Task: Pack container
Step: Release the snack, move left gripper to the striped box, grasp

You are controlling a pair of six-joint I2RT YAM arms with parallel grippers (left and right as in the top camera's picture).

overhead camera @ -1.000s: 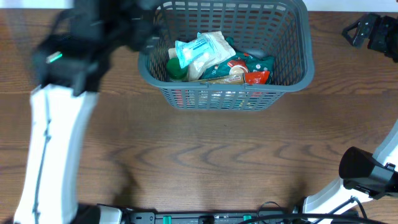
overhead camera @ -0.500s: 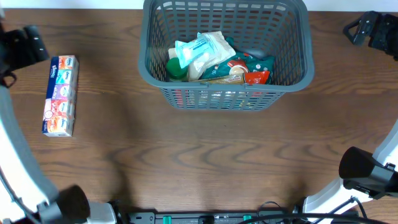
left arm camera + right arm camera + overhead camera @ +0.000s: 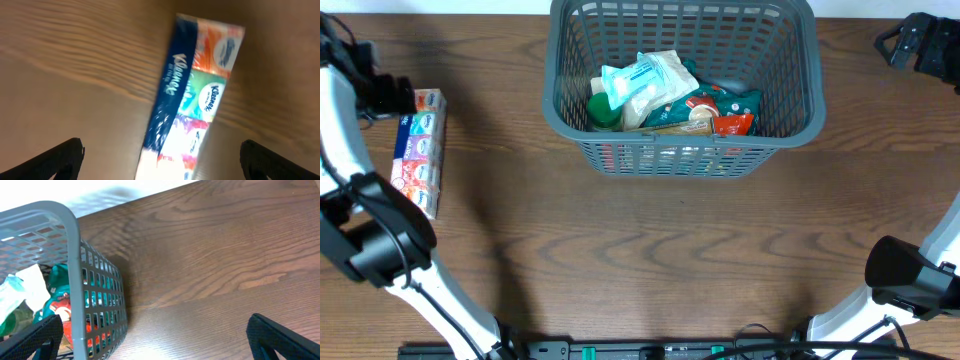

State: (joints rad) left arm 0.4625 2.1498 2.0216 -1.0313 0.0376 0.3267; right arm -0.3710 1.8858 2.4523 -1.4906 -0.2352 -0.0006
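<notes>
- Overhead view: even, fairly bright light from above. The wood grain of the table (image 3: 650, 250) is sharp and free of glare.
- Overhead view: a soft, broad shadow lies on the wood at lower left. A fainter one hugs the near wall of the basket (image 3: 800, 60).
- Left wrist view: partly blurred. The tissue pack (image 3: 200, 100) is slightly soft but its print readable, with the lower end washed out to white. The upper right corner is dim.
- Right wrist view: the wood is in clear focus and the close basket rim slightly soft. The strip beyond the table edge, top left, is burnt out to white.
</notes>
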